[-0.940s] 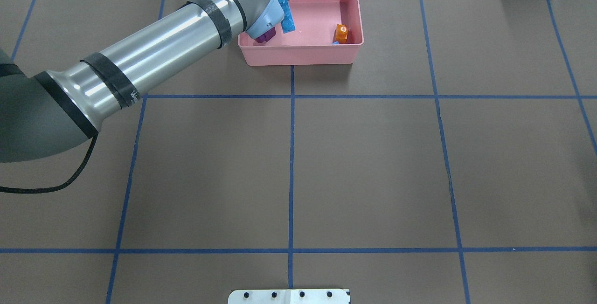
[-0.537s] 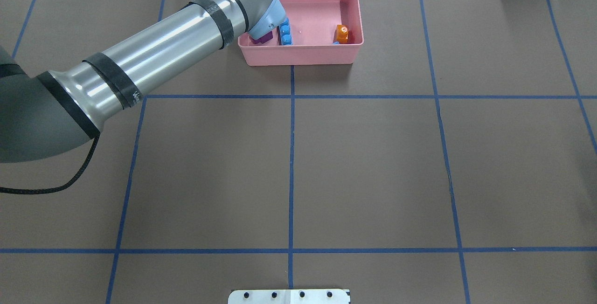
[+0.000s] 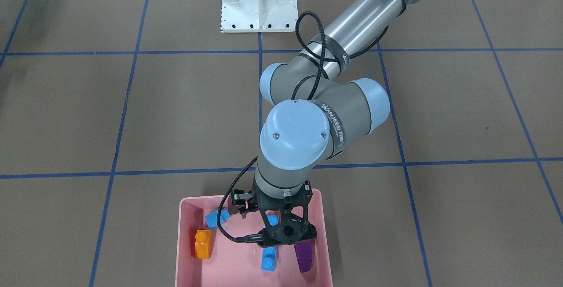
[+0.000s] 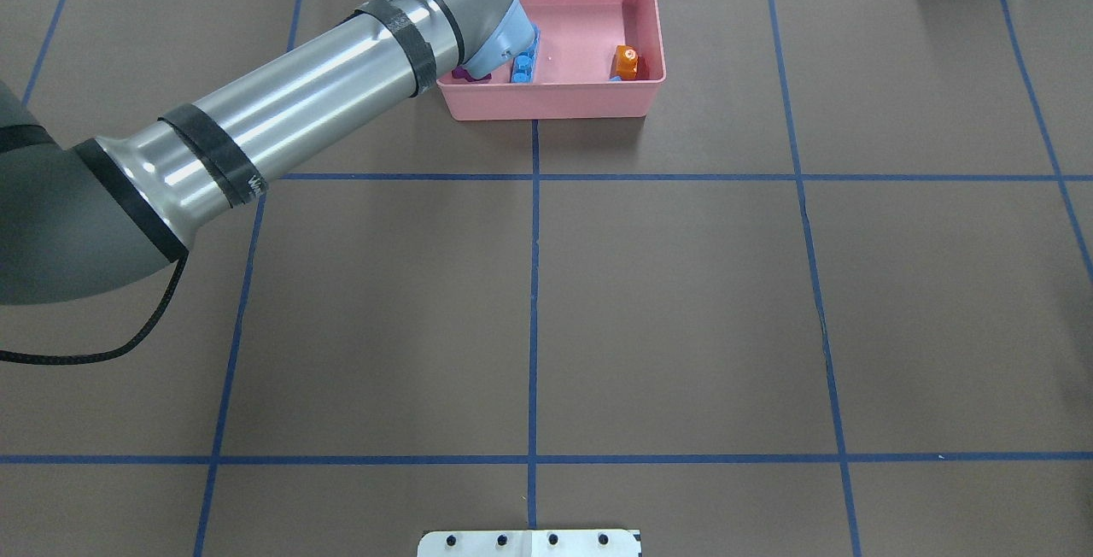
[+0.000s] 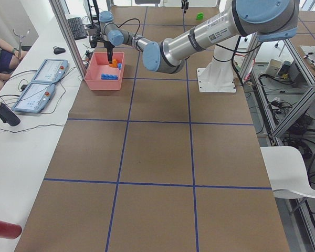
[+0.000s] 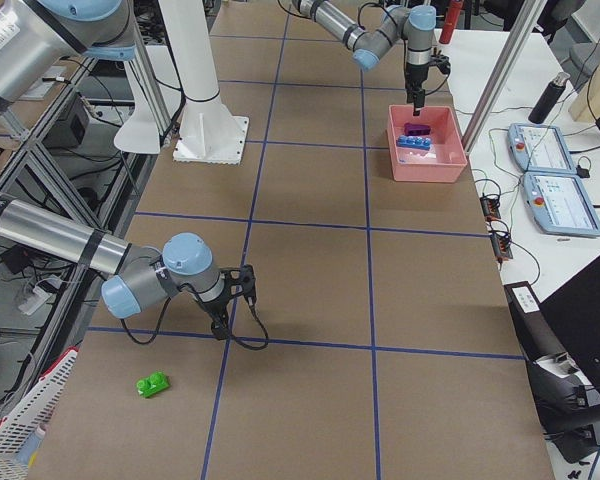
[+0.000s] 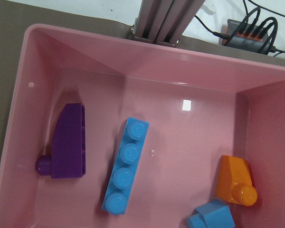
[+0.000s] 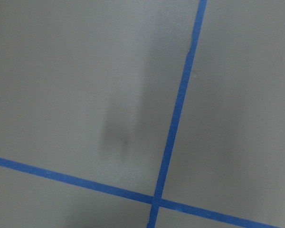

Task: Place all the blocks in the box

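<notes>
Box: pink plastic, smooth and glossy; you can see a lamp glint on its floor.
Purple brick, long light-blue bar, orange brick, light-blue cube: moulded plastic, shiny, smooth studs.
Green brick: looks glossy, but it is small in your side view.
Table cover: brown, matt, paper-like, with blue tape lines.
Left arm tube: polished metal with bright streaks. Joint cap: smooth light-blue plastic.
Base: white painted metal.
</notes>
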{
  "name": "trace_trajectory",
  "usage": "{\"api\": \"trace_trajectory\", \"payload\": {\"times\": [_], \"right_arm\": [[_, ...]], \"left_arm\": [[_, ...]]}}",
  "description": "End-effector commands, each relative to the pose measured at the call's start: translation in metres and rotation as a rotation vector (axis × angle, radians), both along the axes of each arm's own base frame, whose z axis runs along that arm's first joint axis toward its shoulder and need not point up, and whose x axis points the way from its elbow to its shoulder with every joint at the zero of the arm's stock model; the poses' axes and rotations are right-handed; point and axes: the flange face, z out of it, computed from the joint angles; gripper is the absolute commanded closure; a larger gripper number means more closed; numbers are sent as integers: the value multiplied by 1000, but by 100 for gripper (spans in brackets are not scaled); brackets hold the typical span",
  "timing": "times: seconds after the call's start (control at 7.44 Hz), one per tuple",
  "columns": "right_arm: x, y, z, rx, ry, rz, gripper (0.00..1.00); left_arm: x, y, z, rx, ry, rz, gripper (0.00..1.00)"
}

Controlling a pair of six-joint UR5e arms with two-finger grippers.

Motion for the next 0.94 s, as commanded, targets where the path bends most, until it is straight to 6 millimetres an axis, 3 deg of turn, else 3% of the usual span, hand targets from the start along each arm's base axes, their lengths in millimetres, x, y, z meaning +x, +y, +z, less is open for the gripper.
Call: {"api": "trace_trajectory", "payload": {"times": [0.0, 0.13, 0.27, 0.54, 0.67, 0.81], "right_arm": [[8, 22, 31, -11, 4, -1, 0], [9, 28, 33, -20, 9, -9, 0], [10, 35, 35, -32, 14, -21, 0], [4, 42, 39, -40, 23, -86, 0], [1, 48, 50, -39, 35, -145, 0], [4, 58, 68, -30, 53, -212, 0]], "left_arm": [[-42, 44, 15, 19, -124, 147, 0], [-71, 71, 37, 69, -159, 216, 0], [-104, 103, 84, 134, -154, 254, 0], [-202, 150, 172, 276, -176, 328, 0], [-245, 166, 215, 326, -209, 373, 0], [-274, 167, 244, 358, -237, 412, 0]]}}
